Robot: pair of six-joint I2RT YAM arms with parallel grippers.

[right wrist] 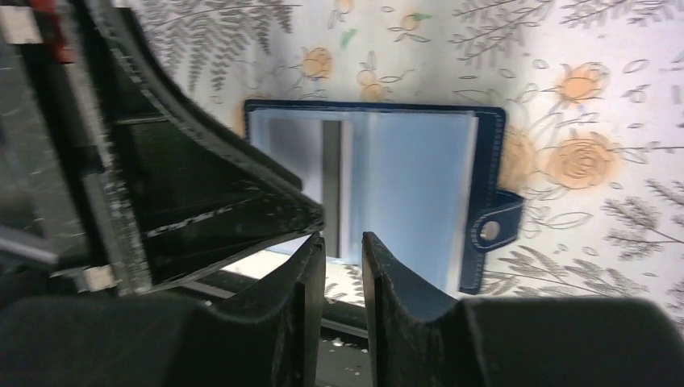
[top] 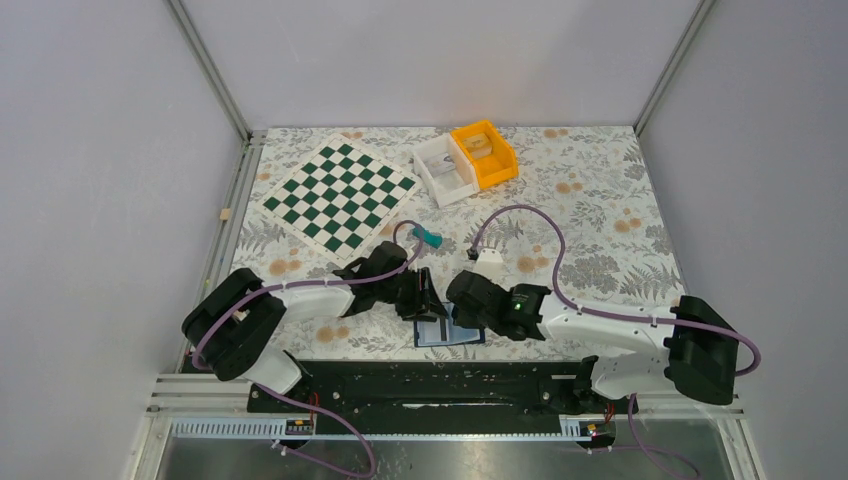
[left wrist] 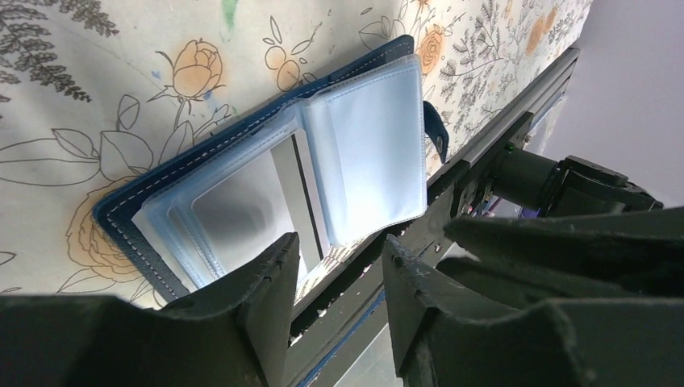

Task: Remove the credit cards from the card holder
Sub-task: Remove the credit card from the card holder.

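The card holder [top: 452,333] lies open on the flowered counter [top: 600,200], at its near edge, between the two arms. Its snap tab [right wrist: 494,226] sticks out on the side away from the left arm. Clear sleeves fan out of it, and one grey card [left wrist: 242,210] with a dark stripe shows inside a sleeve. I cannot tell if there are more cards.

The left claw [left wrist: 339,240] is over the holder's far part with its jaws parted and nothing between them. The right claw [right wrist: 343,235] comes over the same part from the other side, jaws a narrow gap apart and clamped on nothing I can see.

From above, both claws hide much of the holder. In the right wrist view the left claw's black body covers its left part.

Farther back lie one green-and-white chessboard [top: 338,196] and two bins touching side by side, one white [top: 432,180], one orange [top: 505,160]. One teal block [top: 432,240] lies just behind the claws.
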